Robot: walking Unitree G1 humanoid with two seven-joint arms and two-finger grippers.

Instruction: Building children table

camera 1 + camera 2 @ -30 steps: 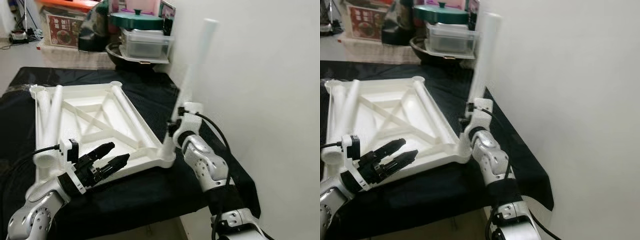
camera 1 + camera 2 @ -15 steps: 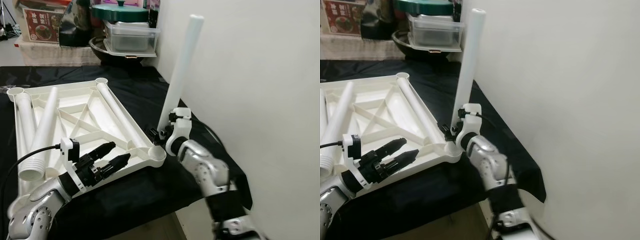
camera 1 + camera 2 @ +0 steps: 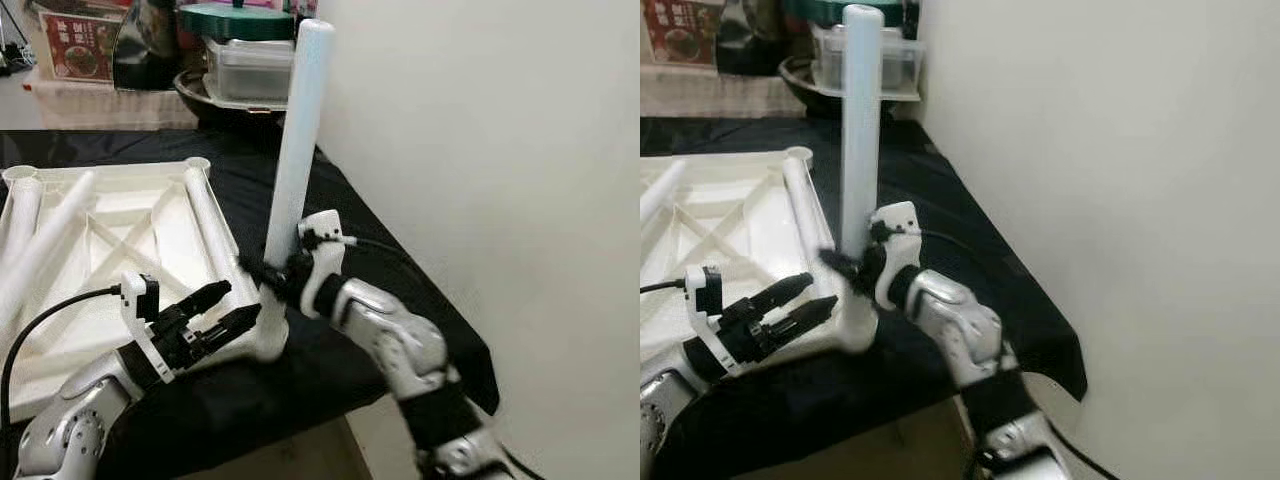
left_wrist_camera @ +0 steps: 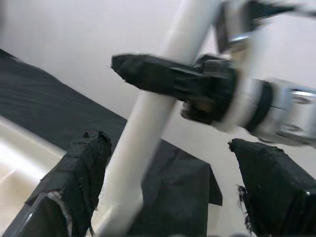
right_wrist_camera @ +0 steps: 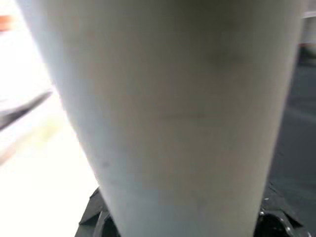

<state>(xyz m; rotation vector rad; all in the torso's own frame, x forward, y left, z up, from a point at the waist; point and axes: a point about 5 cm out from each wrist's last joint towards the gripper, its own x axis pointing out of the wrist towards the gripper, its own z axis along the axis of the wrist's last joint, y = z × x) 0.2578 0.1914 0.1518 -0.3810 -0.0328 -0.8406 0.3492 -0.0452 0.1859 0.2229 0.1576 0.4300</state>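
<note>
On the black-draped worktop (image 3: 400, 290): upturned white plastic tabletop (image 3: 120, 250), ribs up, near corner socket filled. Long white tube leg (image 3: 298, 130) stands upright in that corner, right gripper (image 3: 268, 274) jaws clamped low for seating. Left gripper (image 3: 222, 308) jaws narrowly parted, empty, beside.

I can read no text anywhere before me. The one printed thing is a red box (image 3: 76, 45) in the upper left of my left eye view, on the pale cloth behind the black table; its face carries a round picture and some pale marks, but they are too small and blurred for me to make out a single letter, brand or number.
</note>
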